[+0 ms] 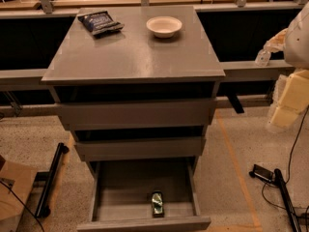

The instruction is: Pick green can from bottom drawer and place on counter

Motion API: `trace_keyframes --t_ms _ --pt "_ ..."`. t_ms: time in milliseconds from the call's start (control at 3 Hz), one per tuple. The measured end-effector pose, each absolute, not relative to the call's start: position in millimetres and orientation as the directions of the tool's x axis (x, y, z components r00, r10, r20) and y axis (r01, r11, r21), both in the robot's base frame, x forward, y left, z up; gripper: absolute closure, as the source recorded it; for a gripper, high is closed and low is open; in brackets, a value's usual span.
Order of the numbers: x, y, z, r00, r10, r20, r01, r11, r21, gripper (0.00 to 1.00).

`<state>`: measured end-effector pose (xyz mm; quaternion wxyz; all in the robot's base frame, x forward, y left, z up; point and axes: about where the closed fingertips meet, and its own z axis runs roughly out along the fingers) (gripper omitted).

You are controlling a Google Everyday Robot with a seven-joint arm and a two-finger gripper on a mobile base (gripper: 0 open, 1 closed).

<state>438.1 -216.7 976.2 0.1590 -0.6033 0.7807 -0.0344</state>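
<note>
While green can point(157, 203) lies front-to-back in bottom drawer point(126, 185), gripper point(288, 102) far right, state unclear.

Blue chip bag point(100, 22), white bowl point(164, 26)

The small, shiny green can point(157, 203) is seen near the front of the pulled-out bottom drawer point(123, 182), below the grey counter point(130, 57); the gripper point(288, 100) is held at the right edge.

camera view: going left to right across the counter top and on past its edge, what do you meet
dark blue crinkly chip bag → round white bowl → pale gripper, beyond the right edge of the smooth grey counter
</note>
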Motion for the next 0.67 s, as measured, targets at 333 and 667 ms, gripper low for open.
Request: trace_keyframes --t_ms 333,667 --pt "438.2 -216.6 976.2 -0.221 -0.953 -0.207 -0.931 0.27 -0.246 0.0" --pt "444.9 -219.0 960.2 -0.251 -0.935 -0.251 -0.915 0.314 -0.254 0.0"
